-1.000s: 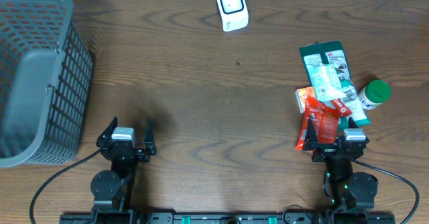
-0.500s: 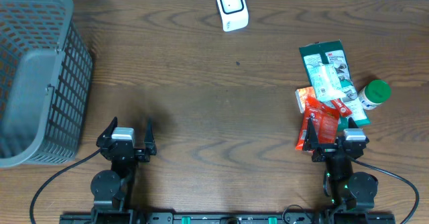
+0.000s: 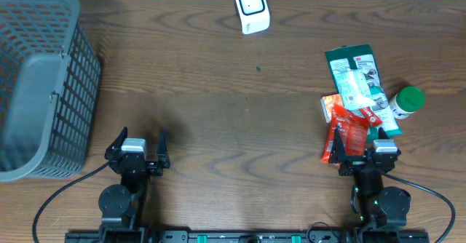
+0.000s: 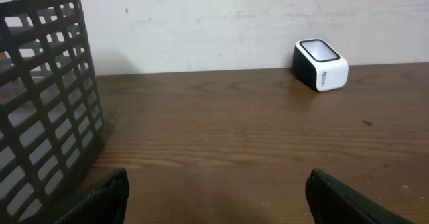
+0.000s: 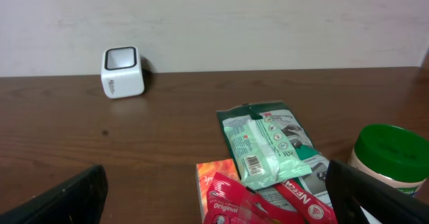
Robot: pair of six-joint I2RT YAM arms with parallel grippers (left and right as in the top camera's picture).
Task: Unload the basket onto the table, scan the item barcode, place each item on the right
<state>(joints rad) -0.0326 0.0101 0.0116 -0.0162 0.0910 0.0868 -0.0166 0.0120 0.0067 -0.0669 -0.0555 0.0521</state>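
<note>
Left gripper [image 3: 137, 144] and right gripper [image 3: 362, 147] spread, empty; glossy flat packets [image 3: 354, 90] at three o'clock, boxy white scanner [image 3: 251, 8] at twelve.

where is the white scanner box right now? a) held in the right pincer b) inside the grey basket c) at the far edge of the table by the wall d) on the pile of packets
C: the white scanner box stands alone on bare wood at the far edge of the table.

Overhead top-down; wrist views low, facing shared scanner [image 4: 320, 64]
</note>
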